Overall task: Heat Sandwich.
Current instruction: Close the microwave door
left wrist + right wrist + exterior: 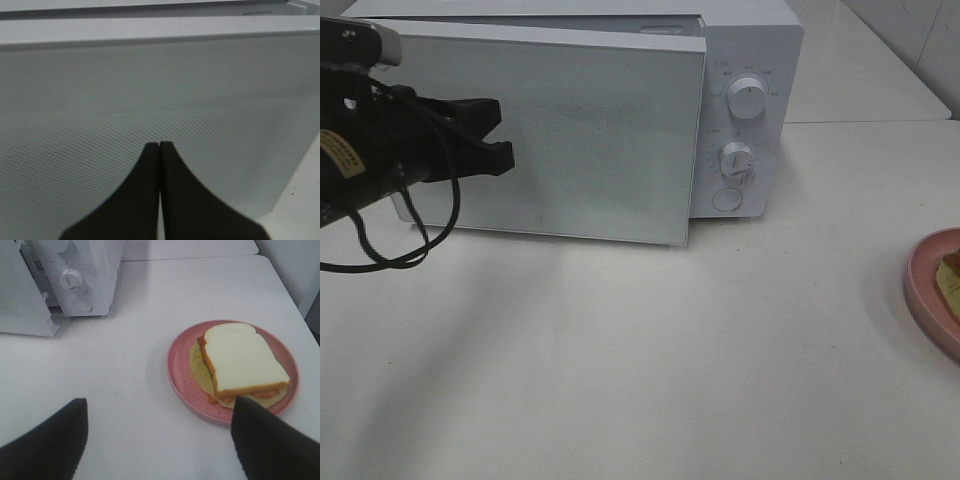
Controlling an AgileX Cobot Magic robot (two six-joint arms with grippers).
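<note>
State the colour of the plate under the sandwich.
Pink. The plate shows best in the right wrist view, with the sandwich lying on it.

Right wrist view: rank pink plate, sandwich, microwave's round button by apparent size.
1. pink plate, largest.
2. sandwich, covers much of the plate.
3. microwave's round button, smallest, though it sits farther from the camera, so its true size against the others is unsure.
</note>
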